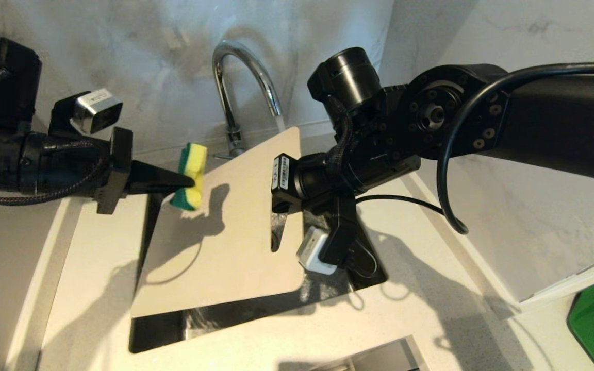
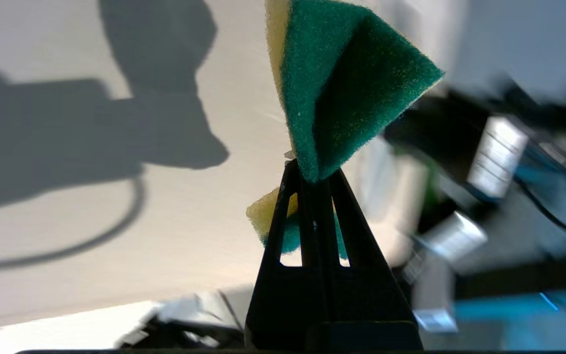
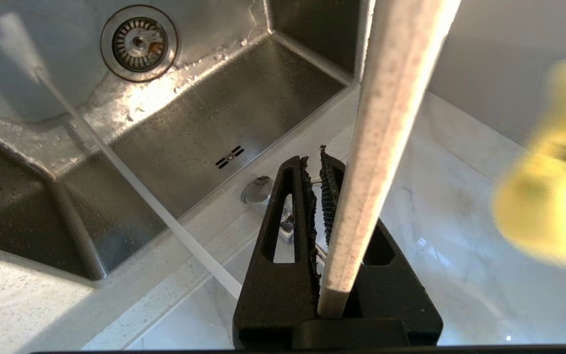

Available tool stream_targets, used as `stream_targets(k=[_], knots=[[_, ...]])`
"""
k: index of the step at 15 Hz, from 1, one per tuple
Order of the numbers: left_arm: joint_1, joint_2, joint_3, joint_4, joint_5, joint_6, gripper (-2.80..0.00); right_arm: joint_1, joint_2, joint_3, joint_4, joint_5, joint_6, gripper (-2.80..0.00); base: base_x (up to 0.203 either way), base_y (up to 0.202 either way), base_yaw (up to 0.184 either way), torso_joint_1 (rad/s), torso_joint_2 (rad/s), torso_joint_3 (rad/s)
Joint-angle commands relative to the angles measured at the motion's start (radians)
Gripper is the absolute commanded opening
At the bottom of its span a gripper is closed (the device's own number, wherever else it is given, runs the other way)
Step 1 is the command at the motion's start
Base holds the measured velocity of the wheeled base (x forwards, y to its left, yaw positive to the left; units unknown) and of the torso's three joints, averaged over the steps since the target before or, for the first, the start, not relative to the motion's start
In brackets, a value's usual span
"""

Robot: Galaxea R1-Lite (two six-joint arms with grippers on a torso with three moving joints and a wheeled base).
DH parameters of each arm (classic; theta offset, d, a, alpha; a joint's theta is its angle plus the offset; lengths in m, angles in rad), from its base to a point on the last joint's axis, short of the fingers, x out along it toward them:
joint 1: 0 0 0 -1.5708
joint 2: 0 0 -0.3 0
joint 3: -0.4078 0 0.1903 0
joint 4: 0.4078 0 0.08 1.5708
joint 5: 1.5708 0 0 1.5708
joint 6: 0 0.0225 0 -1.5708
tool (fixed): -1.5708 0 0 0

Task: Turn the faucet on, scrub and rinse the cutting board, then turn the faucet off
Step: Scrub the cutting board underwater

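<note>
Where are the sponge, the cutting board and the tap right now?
sponge (image 1: 192, 175), head view, on its yellow side.
cutting board (image 1: 235, 242), head view, on the bare flat face over the sink.
tap (image 1: 248, 67), head view, on the arched chrome spout.

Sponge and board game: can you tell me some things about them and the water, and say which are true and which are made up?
1. The left gripper is pinching a yellow and green sponge. True.
2. The faucet is off and dry. False: a stream of water is running from it into the sink.
3. The right gripper holds the cutting board by its edge. True.
4. The cutting board lies flat on the counter. False: it is held up, tilted over the sink.
5. The sponge is red. False: it is yellow with a green scrubbing side.
</note>
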Motion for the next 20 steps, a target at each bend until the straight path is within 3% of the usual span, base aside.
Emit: stream_targets(k=[1, 4, 12, 16, 20], knots=[[-0.116, -0.021, 0.006, 0.003, -0.001, -0.043, -2.80, -0.001, 0.000, 0.000, 0.003, 0.002, -0.014, -2.80, 0.000, 0.000, 0.000, 0.000, 0.00, 0.000], [-0.137, 0.004, 0.058, -0.008, 0.001, -0.052, -2.80, -0.004, 0.000, 0.005, 0.003, 0.002, -0.015, -2.80, 0.000, 0.000, 0.000, 0.000, 0.00, 0.000], [-0.054, 0.076, 0.298, -0.217, 0.016, -0.047, -2.80, -0.006, 0.000, 0.001, 0.003, 0.002, 0.001, -2.80, 0.000, 0.000, 0.000, 0.000, 0.00, 0.000], [0.052, 0.098, 0.379, -0.270, 0.017, -0.037, -2.80, -0.006, 0.000, 0.001, 0.003, 0.002, 0.009, -2.80, 0.000, 0.000, 0.000, 0.000, 0.00, 0.000], [0.209, 0.110, 0.443, -0.270, 0.017, 0.087, -2.80, -0.005, 0.000, 0.001, 0.002, 0.003, 0.009, -2.80, 0.000, 0.000, 0.000, 0.000, 0.00, 0.000]])
